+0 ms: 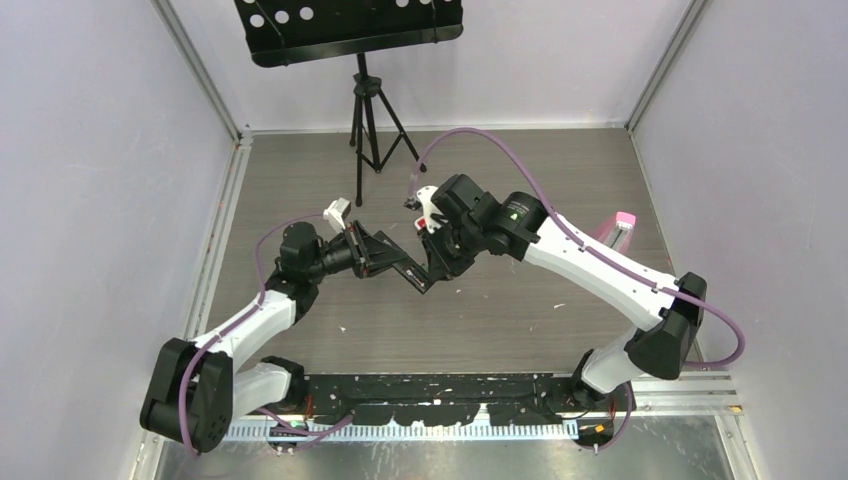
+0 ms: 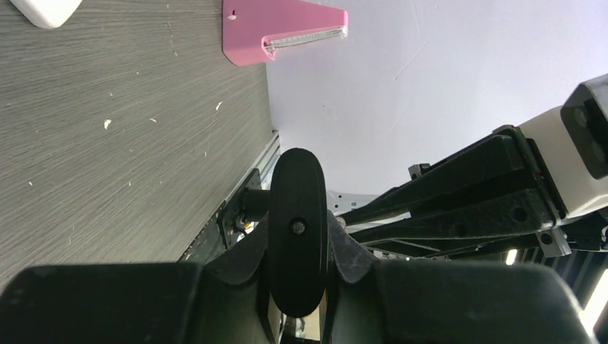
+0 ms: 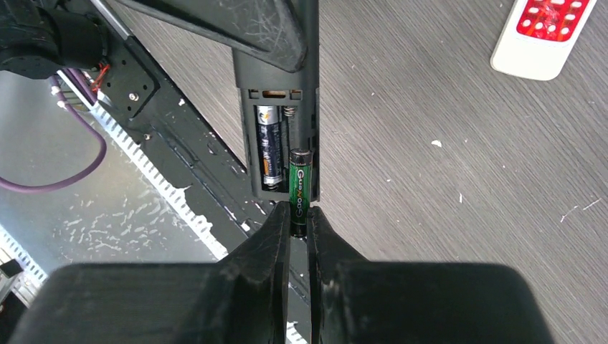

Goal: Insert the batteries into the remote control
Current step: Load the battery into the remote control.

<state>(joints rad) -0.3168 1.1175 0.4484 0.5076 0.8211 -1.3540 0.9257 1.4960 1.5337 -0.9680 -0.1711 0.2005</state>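
The left tool (image 2: 298, 247) grips the black remote (image 2: 297, 193) narrowly, low in the middle of its wrist view. In the right wrist view, a dark battery (image 3: 268, 147) lies in the left slot of the battery bay (image 3: 285, 132). Just right of it, the right tool (image 3: 298, 226) pinches the green battery (image 3: 300, 183) at the right slot. A white remote (image 3: 545, 32) lies on the bench (image 3: 430, 107), upper right.

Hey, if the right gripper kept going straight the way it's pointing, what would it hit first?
Likely the black remote: the right gripper carries a green battery aimed into its empty slot beside the seated battery. Depth is hard to judge.
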